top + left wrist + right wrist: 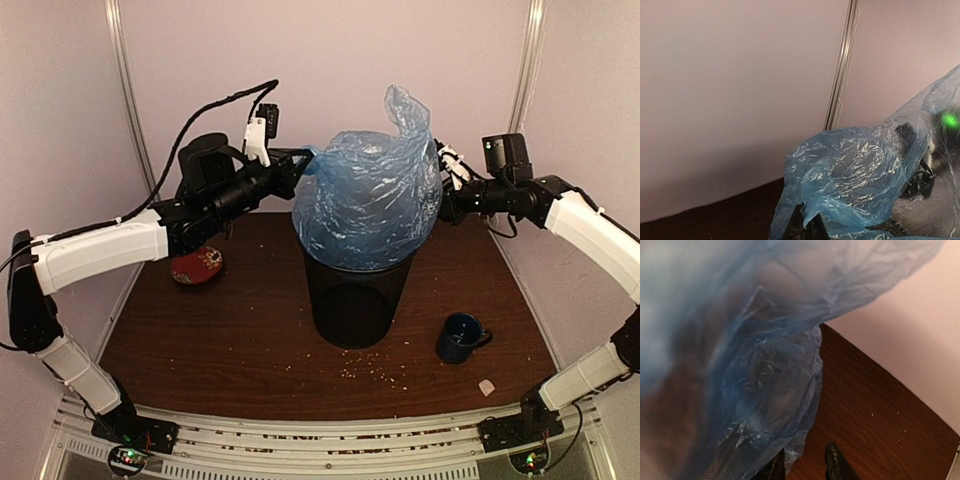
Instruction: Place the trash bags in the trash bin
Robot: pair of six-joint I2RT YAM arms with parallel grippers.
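The light-blue trash bag (pixel 370 195) hangs spread over the top of the black wire-mesh trash bin (pixel 355 300), covering its rim, with a peak sticking up at the back right. My left gripper (pixel 305 160) holds the bag's left edge; in the left wrist view the gripper (pixel 807 227) is shut on a fold of the film (pixel 855 170). My right gripper (pixel 442 190) is at the bag's right side; in the right wrist view it (pixel 805 467) stands open, with the bag's edge (pixel 755 375) hanging beside the left finger (pixel 775 467).
A dark blue mug (pixel 460 338) stands on the brown table right of the bin. A red round object (pixel 196 266) lies at the left under my left arm. Crumbs (pixel 370 370) are scattered in front of the bin. Walls enclose the back and sides.
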